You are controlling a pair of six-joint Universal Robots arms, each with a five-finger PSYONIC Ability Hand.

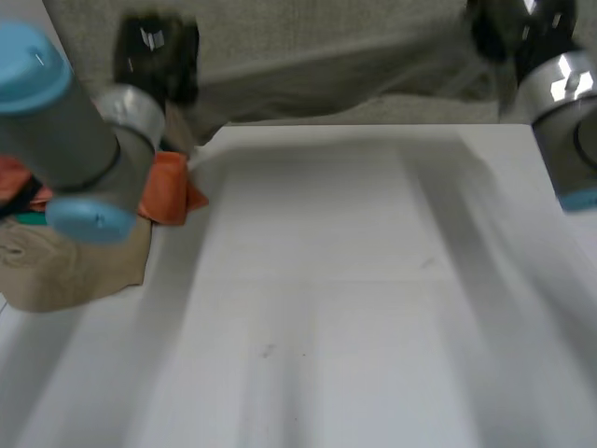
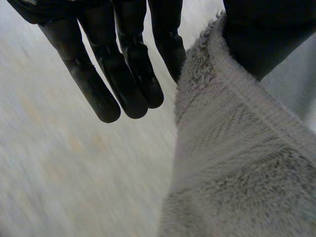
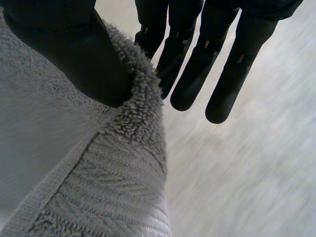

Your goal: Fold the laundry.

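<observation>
A grey towel (image 1: 326, 56) hangs stretched across the far side of the white table (image 1: 354, 308), held up between both hands. My left hand (image 1: 157, 56) grips its left end, and in the left wrist view the thumb (image 2: 266, 34) pinches the towel's (image 2: 237, 163) hemmed edge against the straight fingers (image 2: 123, 74). My right hand (image 1: 508, 28) holds the right end. In the right wrist view its thumb (image 3: 74, 54) presses the fluffy towel (image 3: 74, 163) edge against the fingers (image 3: 207, 59).
At the table's left, under my left arm, lies a pile of laundry: an orange cloth (image 1: 168, 187), a beige cloth (image 1: 65, 266) and a strip of green cloth (image 1: 28, 219).
</observation>
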